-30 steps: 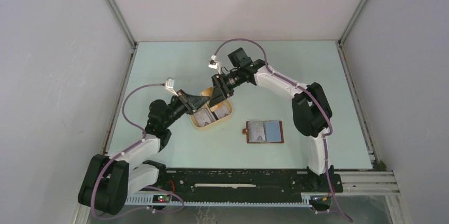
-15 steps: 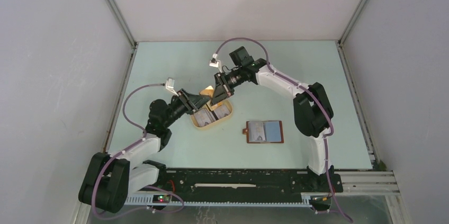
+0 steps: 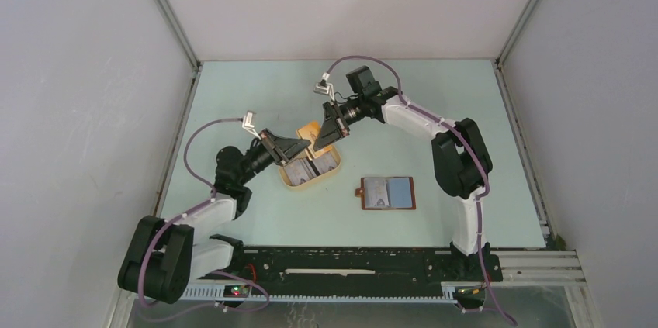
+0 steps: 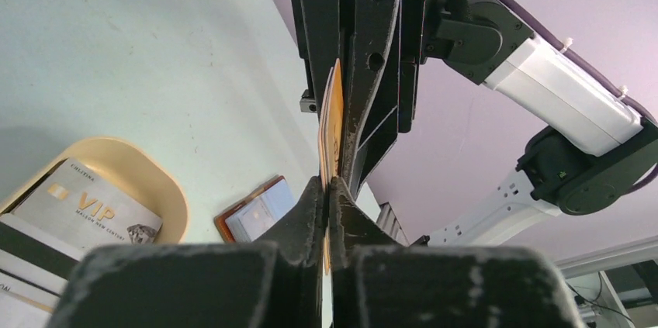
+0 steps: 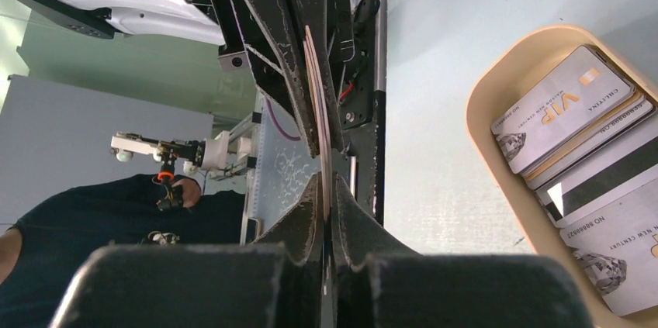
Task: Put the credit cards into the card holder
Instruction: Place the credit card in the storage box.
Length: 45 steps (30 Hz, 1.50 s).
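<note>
Credit cards (image 3: 304, 169), thin plastic rectangles in whitish, tan and dark, mostly lie stacked in the oval cream tray (image 3: 339, 162) at mid-table.

Top view: one tan-orange card (image 3: 309, 131) is up off the tray. It is pinched between my left gripper (image 3: 304, 145) and my right gripper (image 3: 318, 139), whose tips meet over the tray's far side. Change over the last second: the right gripper sat lower at the tray and is now raised a little, still over the tray, and the left has come up with it. It reads as an in-air handover or regrip, not yet a move toward the holder. The reddish-brown leather card holder (image 3: 387, 193) lies open, right of the tray and a bit nearer, apart from it.

Left wrist view: my left fingers (image 4: 309, 215) are pressed together on the card's near edge, and the right gripper clamps the other end. Maybe a second thin card rides alongside; can't tell. A white VIP card (image 4: 85, 205) is in the tray below.

Right wrist view: my right fingers (image 5: 304, 219) are closed on the card edge, with the left gripper opposite.

Surface: pale green matt table (image 3: 442, 111), flat. Room: plain grey-white walls (image 3: 334, 10). A person in dark clothing (image 5: 70, 258) is beyond the table's near edge.
</note>
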Available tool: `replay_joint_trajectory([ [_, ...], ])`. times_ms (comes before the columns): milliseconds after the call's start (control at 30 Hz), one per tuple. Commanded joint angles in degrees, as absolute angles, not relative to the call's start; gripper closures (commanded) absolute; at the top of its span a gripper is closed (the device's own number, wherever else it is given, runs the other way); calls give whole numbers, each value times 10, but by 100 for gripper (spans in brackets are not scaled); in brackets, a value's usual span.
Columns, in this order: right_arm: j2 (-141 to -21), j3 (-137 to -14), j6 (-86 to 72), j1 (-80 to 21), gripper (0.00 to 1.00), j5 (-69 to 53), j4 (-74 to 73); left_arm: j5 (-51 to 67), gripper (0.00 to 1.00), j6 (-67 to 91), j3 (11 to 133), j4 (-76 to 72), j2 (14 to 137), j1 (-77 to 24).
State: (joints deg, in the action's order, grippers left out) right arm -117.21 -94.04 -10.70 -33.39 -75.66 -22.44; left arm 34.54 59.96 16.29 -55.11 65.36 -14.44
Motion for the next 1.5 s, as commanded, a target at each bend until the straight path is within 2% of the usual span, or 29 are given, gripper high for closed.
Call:
replay_joint_trajectory([
  [0,-1150,-947,-93,-336,93,-775,-232,360,99,602,155,-587,665,-140],
  [33,-1150,-949,-86,-338,93,-772,-240,362,96,604,158,-589,670,-140],
  [100,-1150,-953,-80,-342,92,-768,-247,362,78,608,161,-591,678,-140],
  [133,-1150,-954,-79,-342,92,-768,-248,364,73,610,162,-594,682,-141],
  [233,-1152,-956,-78,-344,93,-773,-249,367,69,619,162,-609,690,-141],
  [333,-1154,-961,-72,-345,93,-774,-257,369,72,621,162,-616,696,-141],
  [400,-1155,-968,-55,-346,91,-768,-274,370,86,623,159,-626,697,-141],
  [467,-1155,-985,-15,-346,76,-740,-317,368,99,626,158,-636,697,-141],
  [533,-1151,-1005,28,-345,57,-696,-363,354,100,626,154,-634,692,-141],
  [633,-1135,-1019,54,-343,40,-639,-386,331,100,614,156,-599,679,-144],
  [700,-1128,-1029,60,-344,35,-604,-393,318,100,600,161,-563,668,-149],
  [800,-1125,-1040,68,-354,34,-567,-405,306,100,591,168,-540,659,-154],
  [1100,-1128,-1042,74,-387,34,-509,-412,292,100,594,174,-536,659,-163],
  [1167,-1131,-1041,69,-388,37,-513,-411,291,100,594,172,-536,656,-163],
  [1267,-1131,-1038,64,-387,51,-516,-407,291,100,594,172,-536,653,-163],
  [1400,-1129,-1034,60,-382,80,-524,-404,292,100,594,169,-537,651,-163],
  [1467,-1129,-1030,54,-376,92,-537,-397,297,96,594,169,-537,651,-163],
])
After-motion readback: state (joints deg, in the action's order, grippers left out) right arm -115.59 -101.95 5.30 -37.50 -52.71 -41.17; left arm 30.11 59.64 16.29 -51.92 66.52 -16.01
